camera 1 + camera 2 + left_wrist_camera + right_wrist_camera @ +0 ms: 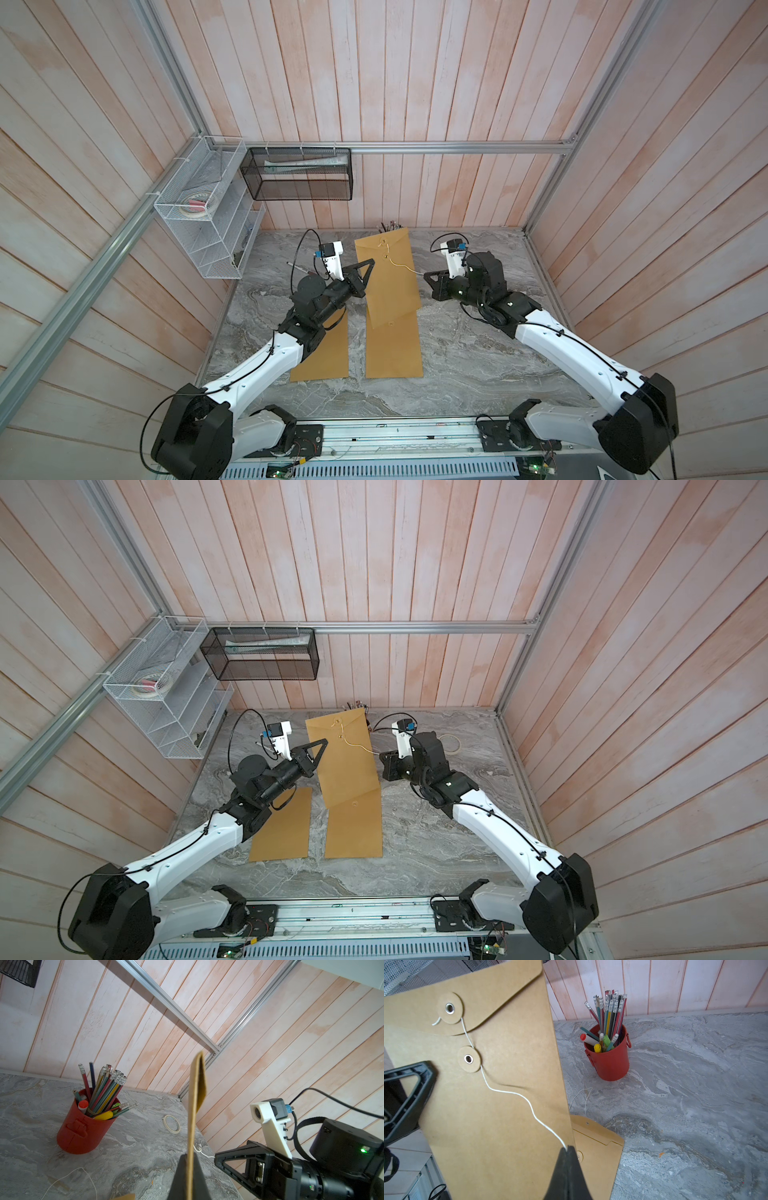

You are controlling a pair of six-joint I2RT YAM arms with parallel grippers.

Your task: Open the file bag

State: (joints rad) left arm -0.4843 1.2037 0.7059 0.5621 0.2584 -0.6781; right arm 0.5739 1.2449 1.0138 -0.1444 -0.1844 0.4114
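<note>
Grey marble-patterned table (pixel 478 365). Lying flat on it are a left file bag (pixel 322 357), partly beneath the left arm, and, just beside it, a centre file bag (pixel 395 353). At the back stands a red pencil cup (pixel 610 1059). A tape roll (pixel 451 742) and a loose string (pixel 69 1172) lie near the cup.

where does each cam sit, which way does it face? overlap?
Top views: above the base rail, looking down on the table; both arms, left gripper, right gripper show.
Left wrist: behind the left gripper, looking edge-on along the file bag toward the pen cup; both grippers show.
Right wrist: behind the right gripper, facing the file bag front and string; both grippers show.
Shared: both wrist views catch file bag and pen cup.
</note>
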